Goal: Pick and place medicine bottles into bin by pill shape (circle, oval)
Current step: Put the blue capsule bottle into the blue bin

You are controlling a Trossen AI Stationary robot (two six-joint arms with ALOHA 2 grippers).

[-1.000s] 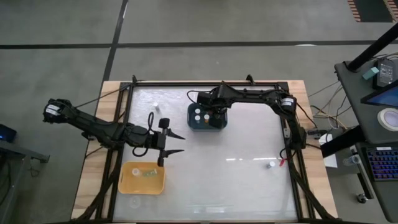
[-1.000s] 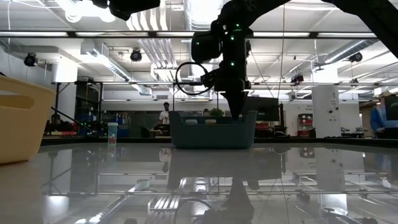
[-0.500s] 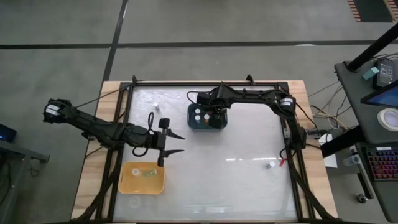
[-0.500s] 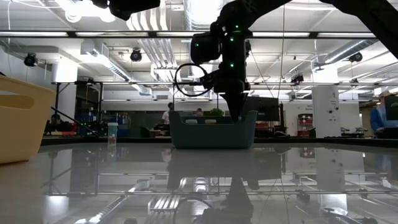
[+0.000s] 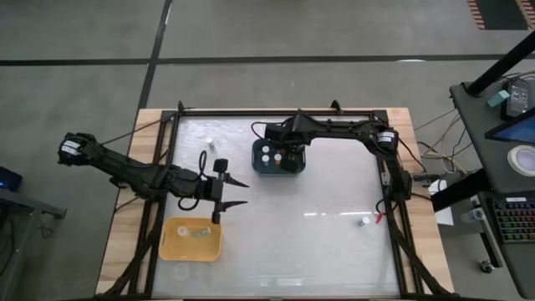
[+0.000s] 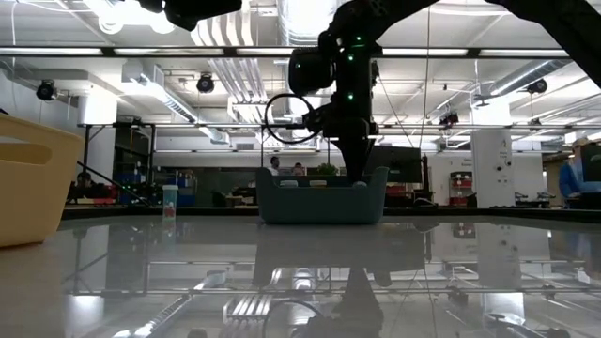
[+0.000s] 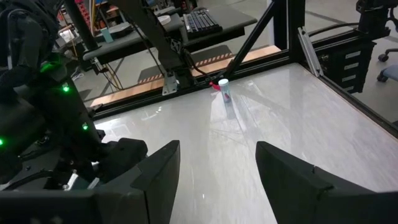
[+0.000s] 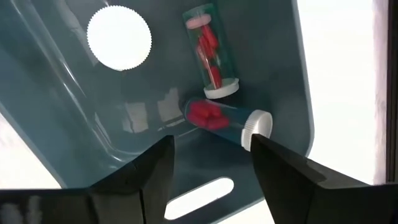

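Right gripper (image 8: 211, 168) sits over the teal bin (image 5: 276, 159), fingers spread, holding nothing. Just beyond the fingertips two clear bottles with red pills (image 8: 211, 53) lie on their sides on the bin floor; a white-capped bottle (image 8: 119, 38) stands beside them. Left gripper (image 5: 231, 191) waits partly open and empty, just far of the yellow bin (image 5: 191, 239). One lone bottle (image 5: 363, 221) stands near the table's right edge.

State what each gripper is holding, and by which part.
Nothing is held. The right gripper hangs open inside the blue bin above two lying bottles; the left gripper waits open over bare table.
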